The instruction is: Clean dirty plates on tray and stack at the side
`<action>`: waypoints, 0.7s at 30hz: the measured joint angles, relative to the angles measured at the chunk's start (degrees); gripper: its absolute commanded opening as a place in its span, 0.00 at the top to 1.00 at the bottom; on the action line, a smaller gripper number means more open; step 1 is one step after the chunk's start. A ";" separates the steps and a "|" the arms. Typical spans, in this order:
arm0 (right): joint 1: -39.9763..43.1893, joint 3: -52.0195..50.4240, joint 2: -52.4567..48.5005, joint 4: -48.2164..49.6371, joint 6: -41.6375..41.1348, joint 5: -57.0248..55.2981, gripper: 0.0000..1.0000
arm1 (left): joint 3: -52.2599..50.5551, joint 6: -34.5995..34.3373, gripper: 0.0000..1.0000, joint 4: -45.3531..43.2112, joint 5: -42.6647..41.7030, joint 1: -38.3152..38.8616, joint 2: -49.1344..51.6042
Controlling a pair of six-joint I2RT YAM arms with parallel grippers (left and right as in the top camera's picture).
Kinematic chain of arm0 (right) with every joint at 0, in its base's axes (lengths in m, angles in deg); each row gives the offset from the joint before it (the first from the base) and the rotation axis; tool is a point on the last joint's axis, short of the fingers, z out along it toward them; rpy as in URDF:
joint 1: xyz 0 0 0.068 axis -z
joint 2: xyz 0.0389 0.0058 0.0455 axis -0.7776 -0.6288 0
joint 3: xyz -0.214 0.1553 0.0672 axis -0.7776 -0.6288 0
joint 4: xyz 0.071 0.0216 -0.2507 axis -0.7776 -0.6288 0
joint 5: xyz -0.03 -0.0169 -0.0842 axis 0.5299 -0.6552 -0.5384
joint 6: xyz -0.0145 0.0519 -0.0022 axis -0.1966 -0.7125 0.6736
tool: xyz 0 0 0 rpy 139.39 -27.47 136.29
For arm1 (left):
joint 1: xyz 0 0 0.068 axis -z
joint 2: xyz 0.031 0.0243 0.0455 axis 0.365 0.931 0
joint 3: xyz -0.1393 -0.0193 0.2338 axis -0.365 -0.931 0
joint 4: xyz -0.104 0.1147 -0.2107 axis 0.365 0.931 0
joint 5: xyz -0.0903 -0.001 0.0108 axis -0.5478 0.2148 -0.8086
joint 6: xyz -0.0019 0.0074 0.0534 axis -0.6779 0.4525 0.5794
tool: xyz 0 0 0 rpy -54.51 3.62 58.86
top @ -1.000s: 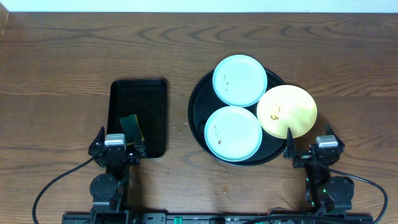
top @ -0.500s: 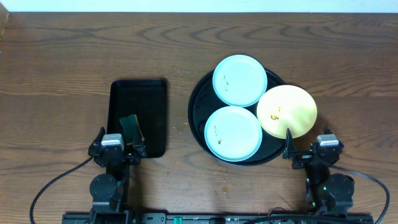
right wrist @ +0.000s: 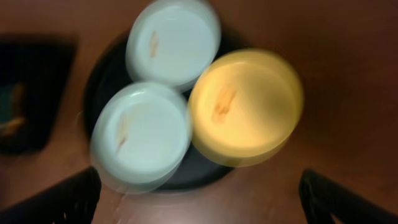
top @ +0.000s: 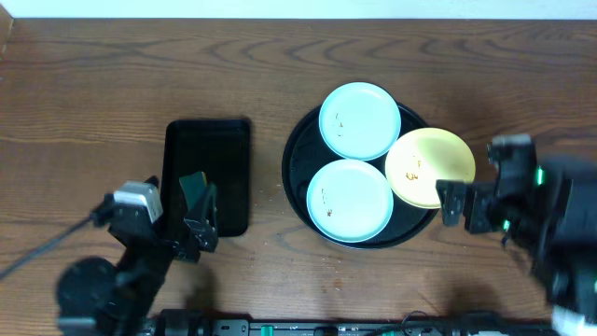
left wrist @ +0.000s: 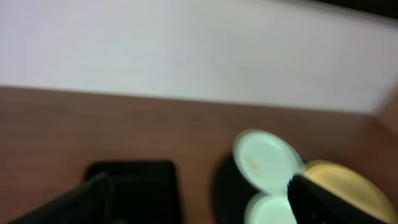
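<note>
Surface: brown wooden table (top: pixel 93 93), with a pale wall (left wrist: pixel 186 43) behind it.
Landmark: round black tray (top: pixel 293 177), right of the rectangular black tray (top: pixel 207 149).
Plates: the far blue plate (top: pixel 360 119) and near blue plate (top: pixel 350 199) lie inside the tray. The yellow plate (top: pixel 429 166) overhangs its right rim. All are speckled, with their rims touching.
Left gripper (left wrist: pixel 199 193): fingers spread, empty, left of the tray.
Right gripper (right wrist: pixel 200 186): fingers spread, empty, just right of the tray by the yellow plate.
Risk: lifting the yellow plate may drag a blue neighbour or tip it off the rim.
Risk: a finger clipping the raised rim could shove the tray.
</note>
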 measured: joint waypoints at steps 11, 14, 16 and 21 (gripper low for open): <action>-1.16 18.10 -17.86 -17.66 -1.01 17.00 0.27 | 14.99 0.00 0.10 10.78 -12.02 0.00 13.49; -5.49 14.47 -17.49 -17.38 -3.48 14.60 0.39 | 14.99 -2.36 0.10 15.74 -11.13 0.02 14.45; -8.68 11.61 -17.16 -16.68 -6.64 10.43 0.59 | 15.04 -6.95 0.10 21.79 -6.05 0.20 14.95; -15.58 2.91 -16.57 -9.84 -14.73 1.38 0.73 | 14.97 -14.99 0.10 32.00 7.58 0.20 16.57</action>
